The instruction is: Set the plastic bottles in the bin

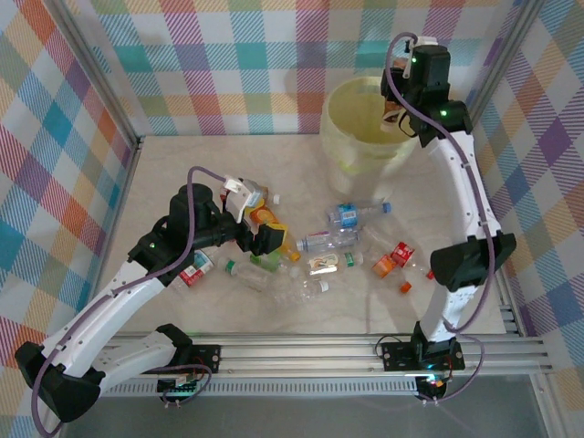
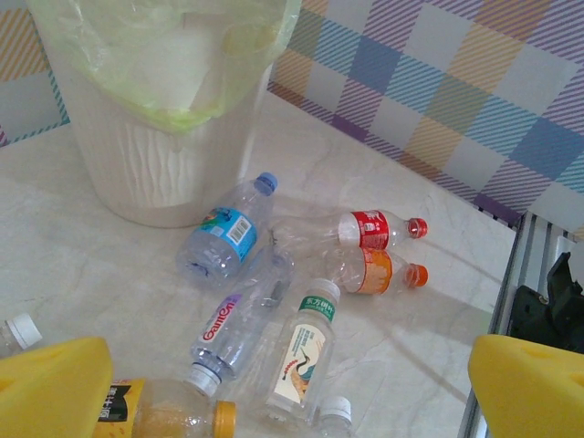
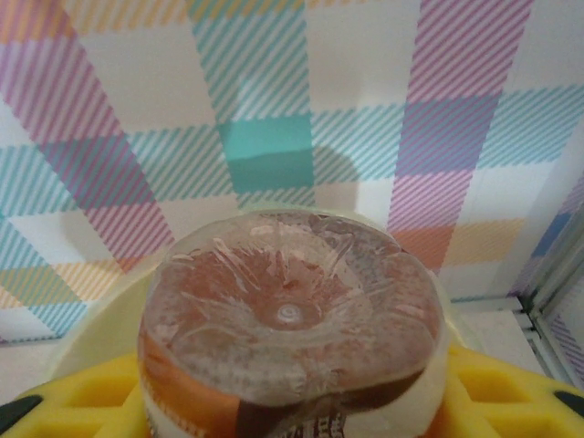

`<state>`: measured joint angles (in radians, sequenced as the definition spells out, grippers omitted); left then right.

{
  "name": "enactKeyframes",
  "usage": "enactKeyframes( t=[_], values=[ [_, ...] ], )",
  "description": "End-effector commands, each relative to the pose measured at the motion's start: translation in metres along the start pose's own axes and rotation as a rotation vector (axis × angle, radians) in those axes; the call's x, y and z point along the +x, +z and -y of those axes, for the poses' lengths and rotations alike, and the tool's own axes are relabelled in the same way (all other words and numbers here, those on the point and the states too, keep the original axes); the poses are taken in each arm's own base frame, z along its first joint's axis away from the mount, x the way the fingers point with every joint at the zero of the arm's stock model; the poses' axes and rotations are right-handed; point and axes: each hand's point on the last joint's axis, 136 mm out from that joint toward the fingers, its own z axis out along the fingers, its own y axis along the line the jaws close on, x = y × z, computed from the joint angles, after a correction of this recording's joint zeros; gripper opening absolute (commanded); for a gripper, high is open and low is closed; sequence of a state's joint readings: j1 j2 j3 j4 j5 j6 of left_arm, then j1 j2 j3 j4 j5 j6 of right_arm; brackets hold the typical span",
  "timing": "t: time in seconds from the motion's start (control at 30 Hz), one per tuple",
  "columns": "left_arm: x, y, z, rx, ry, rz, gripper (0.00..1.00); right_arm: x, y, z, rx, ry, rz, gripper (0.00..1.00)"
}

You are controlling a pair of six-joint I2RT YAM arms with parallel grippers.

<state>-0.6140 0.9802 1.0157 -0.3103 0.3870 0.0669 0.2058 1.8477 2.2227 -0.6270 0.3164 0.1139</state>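
Presently the right gripper (image 1: 394, 115) is clamped on an orange-labelled bottle (image 3: 290, 319), held over the far right part of the bin (image 1: 347, 151), just inside its rim. The bottle's long axis runs crosswise through the jaws, base up; the bin mouth lies below it, so a plain release should suffice, by judgement. The left gripper (image 1: 266, 233), jaws wide, hangs over the loose bottles (image 1: 342, 228) scattered on the table (image 1: 182, 164), nearer to them than the right arm.
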Motion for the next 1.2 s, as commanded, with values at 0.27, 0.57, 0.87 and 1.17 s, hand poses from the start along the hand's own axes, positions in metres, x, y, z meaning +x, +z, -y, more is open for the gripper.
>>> enactKeyframes(
  t=[0.27,0.57,0.87,1.17],
  values=[
    [0.000,0.003,0.002,0.004,-0.012,-0.004,1.00,0.067,0.046,0.019,0.038,0.049,-0.242,0.52],
    [0.003,0.005,-0.001,-0.007,-0.016,-0.023,1.00,0.094,0.059,0.021,0.043,0.050,-0.325,0.55],
    [0.003,0.004,-0.001,-0.014,-0.016,-0.024,1.00,0.104,0.063,0.019,0.034,0.060,-0.356,0.65],
    [0.001,0.004,-0.001,-0.012,-0.016,-0.019,1.00,0.089,0.053,0.018,0.028,0.060,-0.327,0.72]
  ],
)
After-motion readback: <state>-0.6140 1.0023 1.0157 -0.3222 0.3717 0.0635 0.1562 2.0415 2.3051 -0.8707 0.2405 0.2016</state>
